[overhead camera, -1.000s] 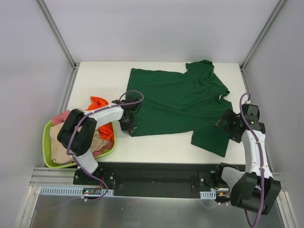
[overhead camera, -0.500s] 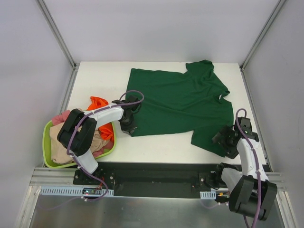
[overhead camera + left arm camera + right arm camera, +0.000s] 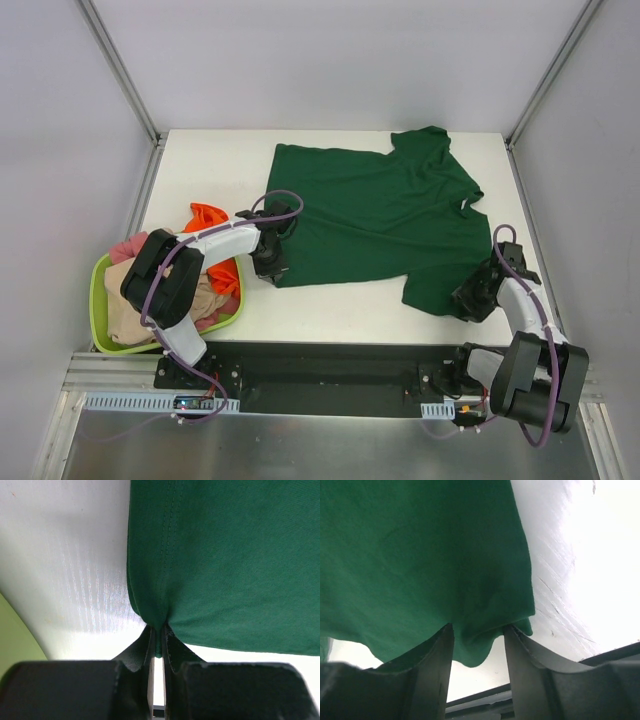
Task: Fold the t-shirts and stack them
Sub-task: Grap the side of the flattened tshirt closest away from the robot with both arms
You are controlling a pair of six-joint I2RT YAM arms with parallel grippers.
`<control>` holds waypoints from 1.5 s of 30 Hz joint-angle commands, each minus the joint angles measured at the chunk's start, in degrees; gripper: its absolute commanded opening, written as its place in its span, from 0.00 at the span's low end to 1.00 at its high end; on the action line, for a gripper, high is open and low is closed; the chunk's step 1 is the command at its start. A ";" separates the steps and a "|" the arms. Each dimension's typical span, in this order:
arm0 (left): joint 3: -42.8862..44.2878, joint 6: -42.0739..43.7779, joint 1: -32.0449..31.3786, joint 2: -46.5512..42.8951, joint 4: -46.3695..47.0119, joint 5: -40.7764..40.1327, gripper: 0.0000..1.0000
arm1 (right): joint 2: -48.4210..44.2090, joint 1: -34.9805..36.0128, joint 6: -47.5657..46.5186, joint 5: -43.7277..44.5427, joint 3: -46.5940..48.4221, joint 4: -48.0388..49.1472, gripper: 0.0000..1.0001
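- My left pincer (image 3: 159, 632) pinches one near corner of the green t-shirt (image 3: 375, 215), jaws closed.
- My right pincer (image 3: 478, 642) stands open around another corner; before the first fold, it must close.

Overhead, the light falls soft and even. The white table (image 3: 340, 310) reads bright, and there's only a thin shadow under the dark green t-shirt (image 3: 370, 215) along its 6 o'clock edge. Focus is sharp all across. In the left wrist view, glare streaks the tabletop at 9 o'clock, stitching is crisp at 12, and the left gripper (image 3: 159, 630) is dark and soft at 6. In the right wrist view, the table burns out white at 2 o'clock, and the right gripper (image 3: 478, 630) blurs at 6.
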 commanded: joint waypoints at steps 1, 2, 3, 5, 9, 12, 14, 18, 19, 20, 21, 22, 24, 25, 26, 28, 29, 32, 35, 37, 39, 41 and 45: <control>0.10 1.12 -0.35 0.13 0.03 -0.79 0.00 | 3.23 -0.33 1.22 -1.22 -4.14 7.93 0.38; 0.10 1.12 -0.35 -0.04 0.12 -0.70 0.00 | 2.88 -0.33 1.04 -0.96 -4.05 7.58 0.32; 0.18 1.03 -0.35 -0.22 0.12 -0.61 0.00 | 2.18 -0.33 0.61 -1.04 -3.79 6.97 0.22; 0.27 1.56 -0.35 -0.66 0.12 0.88 0.00 | -0.10 -0.33 -1.06 -3.05 -3.26 6.09 0.01; -0.86 1.21 -0.35 -3.55 0.03 3.00 0.00 | -10.28 -0.33 -2.47 -3.16 -0.19 -1.10 0.01; -3.15 0.60 -0.44 -7.33 0.03 2.91 0.00 | -17.75 -0.33 -2.83 -2.01 2.18 -9.01 0.01; -4.47 0.85 -0.44 -9.27 0.03 3.96 0.00 | -21.28 -0.24 -1.87 -3.84 3.59 -14.28 0.01; -7.01 0.86 -0.88 -11.91 0.03 7.12 0.00 | -27.34 -0.24 0.51 -6.93 5.70 -23.08 0.01; -7.54 0.51 -1.23 -12.69 -0.06 7.56 0.00 | -29.36 -0.24 0.43 -6.84 6.23 -25.01 0.01; -8.16 0.16 -1.67 -13.66 -0.06 7.57 0.00 | -31.12 -0.24 0.16 -6.32 7.02 -26.51 0.01; -8.77 -0.37 -2.02 -14.71 0.03 7.74 0.00 | -33.05 -0.33 -0.10 -5.88 7.98 -28.26 0.01; -9.21 -0.55 -2.63 -16.03 -0.06 8.00 0.00 | -34.64 -0.33 -0.19 -5.36 9.04 -30.20 0.01; -10.53 -1.51 -3.60 -19.10 -0.06 7.66 0.00 | -36.58 -0.24 -0.63 -5.00 11.14 -33.62 0.01; -11.15 -1.69 -3.87 -20.77 -0.32 7.65 0.00 | -37.28 -0.24 -0.89 -5.00 11.42 -34.51 0.01; -11.85 -2.22 -4.13 -22.35 -0.32 7.74 0.00 | -37.99 -0.24 -1.15 -5.00 12.12 -35.74 0.01; -13.25 -2.57 -4.31 -25.17 -0.50 7.57 0.00 | -39.31 -0.33 -1.94 -5.43 12.73 -38.03 0.01; -13.70 -2.57 -4.40 -26.40 -0.50 7.65 0.00 | -40.10 -0.24 -2.47 -5.70 13.43 -38.82 0.01; -14.75 -2.57 -4.40 -28.43 -0.58 7.83 0.00 | -42.21 -0.24 -2.30 -3.08 16.16 -42.16 0.01; -15.02 -3.10 -4.40 -29.57 -0.85 8.71 0.00 | -41.86 -0.24 -3.79 -3.41 17.66 -44.10 0.01; -15.11 -3.27 -4.40 -30.28 -1.02 8.71 0.00 | -41.42 -0.15 -3.88 -4.64 18.10 -44.19 0.01; -15.11 -3.71 -4.40 -31.24 -1.11 7.75 0.00 | -40.64 -0.24 -4.23 -5.87 17.75 -42.70 0.02; -14.93 -4.15 -4.40 -31.69 -1.11 6.34 0.00 | -39.23 -0.24 -4.15 -5.70 17.57 -40.95 0.02; -11.34 -3.63 -4.13 -28.54 -1.64 2.92 0.00 | -35.72 -0.33 -3.01 -7.28 17.57 -36.03 0.02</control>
